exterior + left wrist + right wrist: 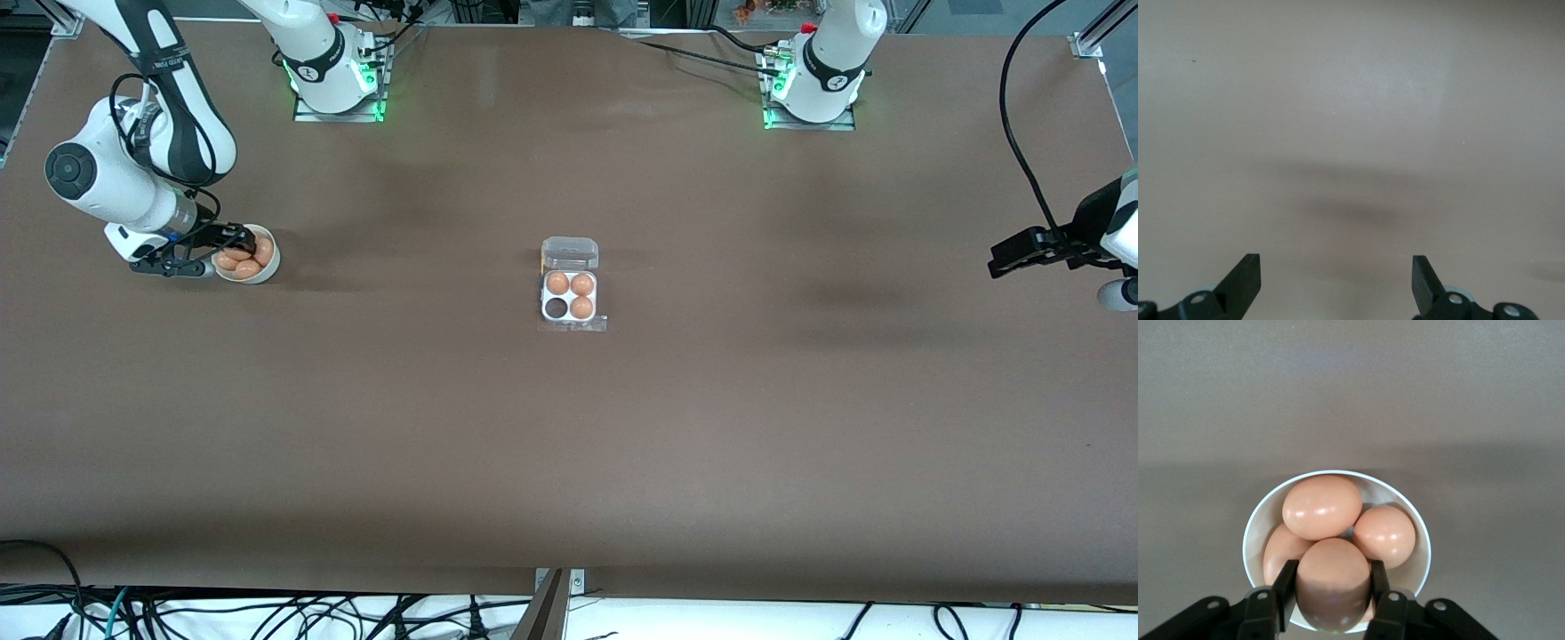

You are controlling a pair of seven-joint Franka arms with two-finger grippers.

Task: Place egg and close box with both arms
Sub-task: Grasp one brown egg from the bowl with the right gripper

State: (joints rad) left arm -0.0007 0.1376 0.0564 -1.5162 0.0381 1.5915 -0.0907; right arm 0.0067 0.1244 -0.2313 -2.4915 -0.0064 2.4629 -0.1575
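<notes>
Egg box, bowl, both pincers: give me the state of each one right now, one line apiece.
box: lid open, three cells filled, one empty.
bowl: upright, holding brown eggs.
egg: in the bowl, gripped between the right pincer's fingers.
right pincer: in the bowl, shut on the egg.
left pincer: open, holding nothing, waiting over bare table at the left arm's end.

Right gripper (1333, 600): your fingers (1285, 587) grip an egg (1333, 583) in the bowl (267, 264).
Left gripper (1336, 280): you wait over bare table (569, 444), jaws apart, well away from the bowl.
</notes>
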